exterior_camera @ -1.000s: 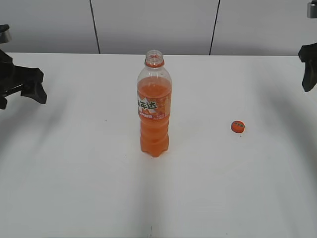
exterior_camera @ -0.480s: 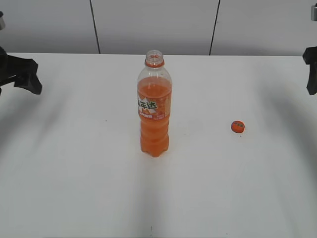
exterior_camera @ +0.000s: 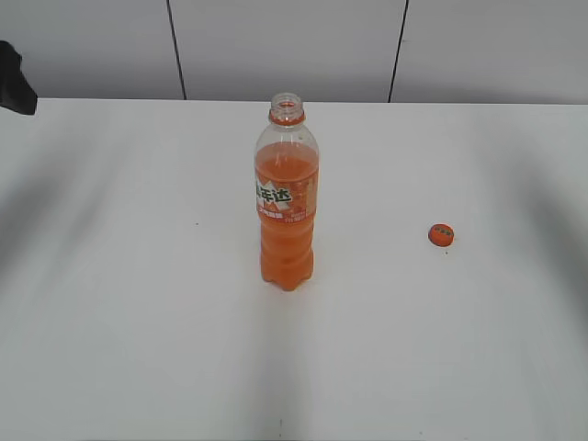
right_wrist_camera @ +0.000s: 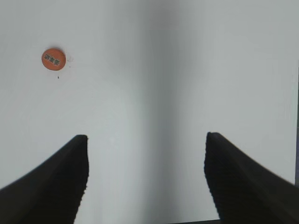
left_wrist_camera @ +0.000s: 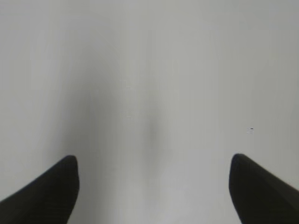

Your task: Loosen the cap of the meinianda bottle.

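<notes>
Exterior view shows a plain white table (exterior_camera: 138, 349) filling most of the frame, with a pale grey panelled wall (exterior_camera: 285, 46) behind it along the top, split by two thin dark vertical seams. Soft grey shadows streak the tabletop at the left and right sides. The meinianda bottle (exterior_camera: 287, 197) stands upright near the middle of the frame, its neck open and bare at the top, orange drink reaching to just above the label. The cap (exterior_camera: 441, 235) lies flat on the table to the right of the bottle, well apart from it (top face up, with small markings on it). A dark piece of the left arm (exterior_camera: 14, 81) shows at the upper left edge.

Left wrist view looks down on bare white tabletop; the left gripper (left_wrist_camera: 154, 186) is spread wide, its two dark fingertips in the lower corners, with nothing between them.

Right wrist view shows the right gripper (right_wrist_camera: 145, 179) likewise spread wide and empty, the cap (right_wrist_camera: 53, 59) lying in the upper left of the frame, well clear of the fingers.
</notes>
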Robot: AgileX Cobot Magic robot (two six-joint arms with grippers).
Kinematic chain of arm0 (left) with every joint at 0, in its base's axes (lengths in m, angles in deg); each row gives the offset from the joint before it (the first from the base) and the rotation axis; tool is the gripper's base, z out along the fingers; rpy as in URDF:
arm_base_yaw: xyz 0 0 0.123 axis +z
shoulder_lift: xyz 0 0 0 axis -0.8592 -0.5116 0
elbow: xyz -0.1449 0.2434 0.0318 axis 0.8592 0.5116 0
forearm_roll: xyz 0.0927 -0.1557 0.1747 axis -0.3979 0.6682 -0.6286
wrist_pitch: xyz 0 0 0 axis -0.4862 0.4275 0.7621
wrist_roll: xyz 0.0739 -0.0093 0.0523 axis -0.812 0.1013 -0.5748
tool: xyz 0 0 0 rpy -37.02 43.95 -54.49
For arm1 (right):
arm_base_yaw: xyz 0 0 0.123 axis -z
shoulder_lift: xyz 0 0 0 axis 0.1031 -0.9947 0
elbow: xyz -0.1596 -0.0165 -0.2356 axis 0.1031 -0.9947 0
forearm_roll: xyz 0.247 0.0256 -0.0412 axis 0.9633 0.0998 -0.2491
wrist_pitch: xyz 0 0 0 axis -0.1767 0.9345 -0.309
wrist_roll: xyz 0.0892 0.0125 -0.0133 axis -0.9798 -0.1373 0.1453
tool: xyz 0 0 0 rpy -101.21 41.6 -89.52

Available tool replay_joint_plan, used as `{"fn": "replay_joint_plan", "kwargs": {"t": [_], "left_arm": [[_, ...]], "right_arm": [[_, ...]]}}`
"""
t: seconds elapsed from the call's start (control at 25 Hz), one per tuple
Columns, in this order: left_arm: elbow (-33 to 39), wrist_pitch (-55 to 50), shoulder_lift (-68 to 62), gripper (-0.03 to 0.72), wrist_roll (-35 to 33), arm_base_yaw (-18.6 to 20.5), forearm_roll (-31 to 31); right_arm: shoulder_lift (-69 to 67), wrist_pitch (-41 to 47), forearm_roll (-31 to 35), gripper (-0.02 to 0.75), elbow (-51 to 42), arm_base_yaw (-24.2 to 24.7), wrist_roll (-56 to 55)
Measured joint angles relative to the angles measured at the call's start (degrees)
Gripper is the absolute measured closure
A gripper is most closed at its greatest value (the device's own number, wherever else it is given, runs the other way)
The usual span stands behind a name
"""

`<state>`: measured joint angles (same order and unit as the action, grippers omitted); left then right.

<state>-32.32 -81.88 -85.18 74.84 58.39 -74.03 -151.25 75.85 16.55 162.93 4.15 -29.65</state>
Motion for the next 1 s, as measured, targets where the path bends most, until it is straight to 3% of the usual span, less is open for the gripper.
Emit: {"fn": "replay_joint_plan", "kwargs": {"t": [0.52,1.0], "left_arm": [[0.0,-2.8,9.9,0.097,0.1,0.0,2.9],[0.0,-4.9,16.1,0.097,0.2,0.0,5.4]], "right_arm": [[20.5,0.2,-0.1,0.160,-1.4,0.0,0.6],[42.6,0.3,-1.0,0.160,-13.0,0.0,1.6]]}}
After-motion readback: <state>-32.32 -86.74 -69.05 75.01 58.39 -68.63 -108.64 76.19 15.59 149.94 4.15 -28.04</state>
